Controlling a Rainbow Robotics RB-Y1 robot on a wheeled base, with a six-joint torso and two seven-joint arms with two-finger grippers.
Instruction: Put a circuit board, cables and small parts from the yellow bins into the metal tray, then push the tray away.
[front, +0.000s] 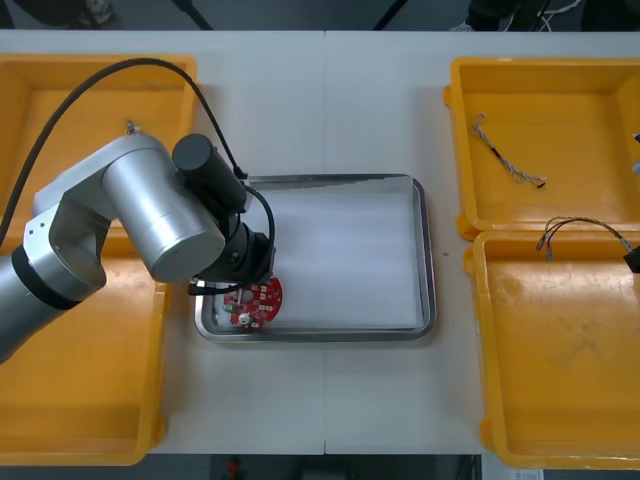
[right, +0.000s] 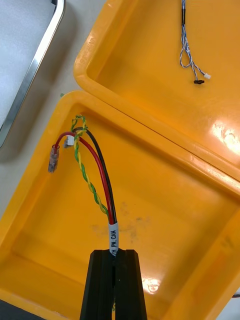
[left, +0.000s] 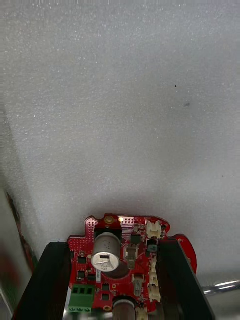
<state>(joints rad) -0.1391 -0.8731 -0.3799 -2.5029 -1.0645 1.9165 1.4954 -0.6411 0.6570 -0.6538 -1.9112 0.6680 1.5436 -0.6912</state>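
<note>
Surface (front: 330, 400): light, with open strips at 12 o'clock and 6 o'clock of the metal tray (front: 350, 260). A narrow bare strip runs at 3 o'clock, between the tray's rim and the right-hand bins.

Yellow bins: the far left bin (front: 60, 90) and near left bin (front: 80, 400) stand at 9 o'clock of the tray. The far right bin (front: 600, 190) and near right bin (front: 560, 350) stand at 3 o'clock, their rims touching.

Tray: central and square to the surface. The white inside is bare except the 7 o'clock corner.

Left arm (front: 150, 215): enters from 8 o'clock, crosses the left bins and bends at the elbow. The wrist points steeply down over the tray's 7 o'clock corner.

Left pincer (left: 117, 250): fingers stand wide open about the round red circuit board (front: 262, 298), one to each side, not holding it. The board (left: 125, 260) lies face up over the white liner, close to the tray's rim. Contact with the liner cannot be determined.

Right pincer (right: 116, 255): at 3 o'clock over the near right bin, closed narrowly on the labelled end of the red and yellow cable (right: 95, 175). That cable (front: 580, 228) arcs from the fingers toward the bin's far rim, with a black wire in the same bundle.

Blue and white cable (front: 505, 155): loose on the floor of the far right bin, well apart from either pincer (right: 186, 45).
</note>
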